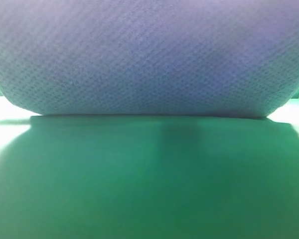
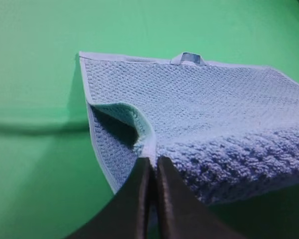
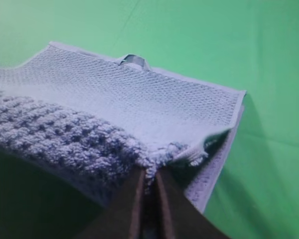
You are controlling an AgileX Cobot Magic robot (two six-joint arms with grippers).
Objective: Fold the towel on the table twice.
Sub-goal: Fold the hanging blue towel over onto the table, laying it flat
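Observation:
The blue-grey waffle-weave towel hangs close in front of the exterior high camera and fills the top half of that view above the green table. No gripper shows there. In the left wrist view my left gripper is shut on the towel's near hem, lifting a fold over the layer that lies flat. In the right wrist view my right gripper is shut on the towel's near edge in the same way. A small hanging loop sits on the far hem, also seen in the right wrist view.
Smooth green table cloth shows around most of the towel in both wrist views. A shadow of the raised towel falls on the table in the exterior high view. No other objects show.

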